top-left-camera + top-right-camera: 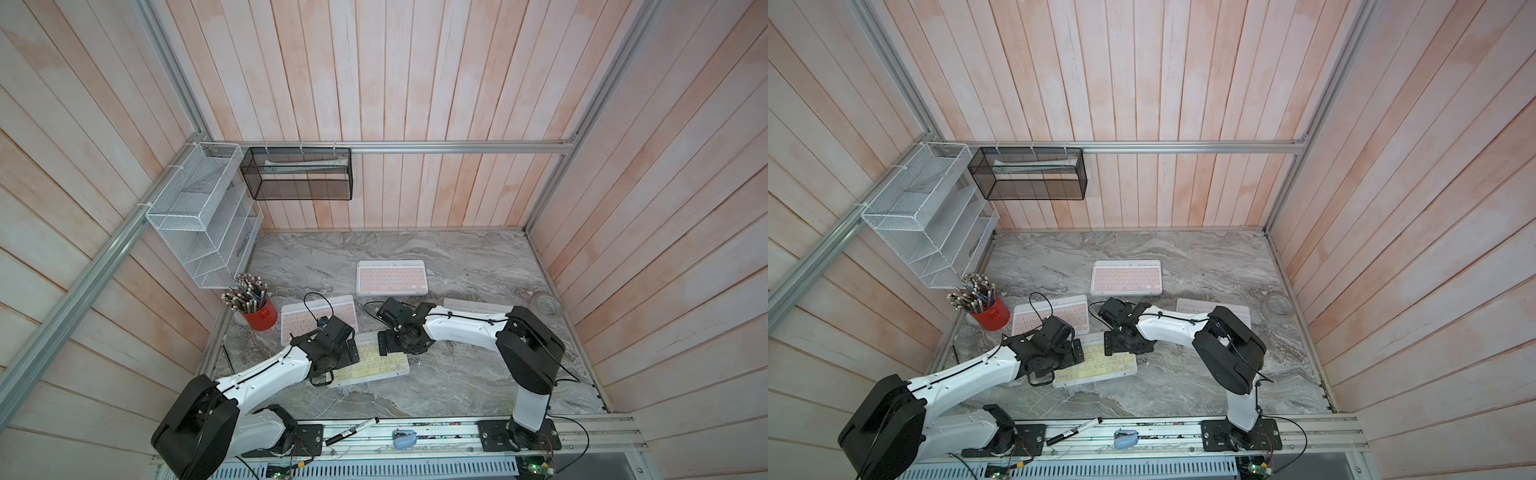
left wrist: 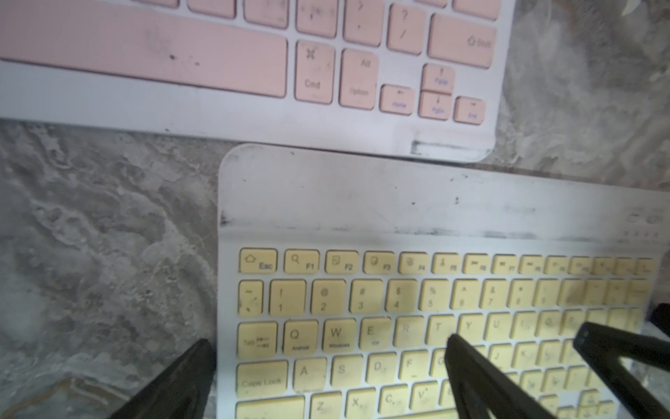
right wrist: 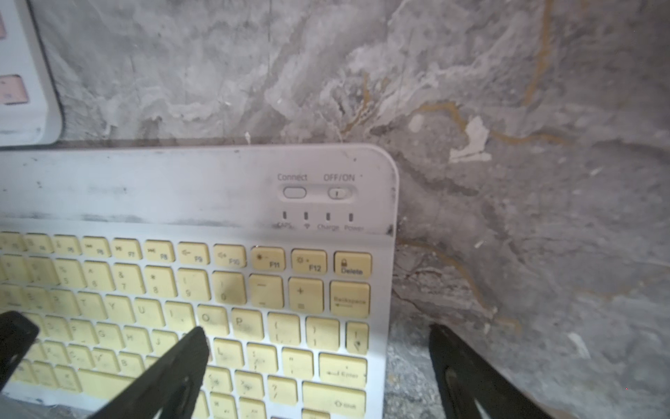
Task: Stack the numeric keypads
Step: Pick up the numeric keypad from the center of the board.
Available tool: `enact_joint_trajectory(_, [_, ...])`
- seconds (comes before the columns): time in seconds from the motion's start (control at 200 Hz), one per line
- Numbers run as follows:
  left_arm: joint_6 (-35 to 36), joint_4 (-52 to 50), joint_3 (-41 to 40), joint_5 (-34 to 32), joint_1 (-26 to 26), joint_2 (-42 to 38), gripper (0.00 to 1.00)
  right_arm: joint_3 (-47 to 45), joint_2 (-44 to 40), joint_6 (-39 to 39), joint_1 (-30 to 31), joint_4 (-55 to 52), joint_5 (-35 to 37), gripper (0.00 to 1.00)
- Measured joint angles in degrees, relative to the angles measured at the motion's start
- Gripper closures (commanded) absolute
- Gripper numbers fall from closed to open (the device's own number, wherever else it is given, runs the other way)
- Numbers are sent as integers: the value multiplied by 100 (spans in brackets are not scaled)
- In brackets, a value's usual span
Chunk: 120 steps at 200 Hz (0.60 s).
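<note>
The yellow keyboard [image 2: 398, 203] has a matt white plastic frame, scuffed grey; the table [image 3: 507, 90] looks like veined grey marble; the walls [image 1: 415, 83] are pale wooden planks

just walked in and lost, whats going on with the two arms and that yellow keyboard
Both arms are down over the yellow keypad on the marble table, one at each short end. The left gripper and right gripper are open, each straddling an end edge, so nothing is held. The near pink keypad lies close beside it, the far pink keypad farther back, and another keypad is partly hidden behind the right arm. Nothing is stacked yet.
</note>
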State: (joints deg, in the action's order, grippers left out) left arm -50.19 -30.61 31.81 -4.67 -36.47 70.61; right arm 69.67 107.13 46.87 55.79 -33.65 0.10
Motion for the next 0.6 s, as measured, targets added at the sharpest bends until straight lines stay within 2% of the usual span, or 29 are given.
enact_joint_trajectory(0.6, [111,-13,66,-9,-31,107,0,337,243,-22,94,-199,-2,3])
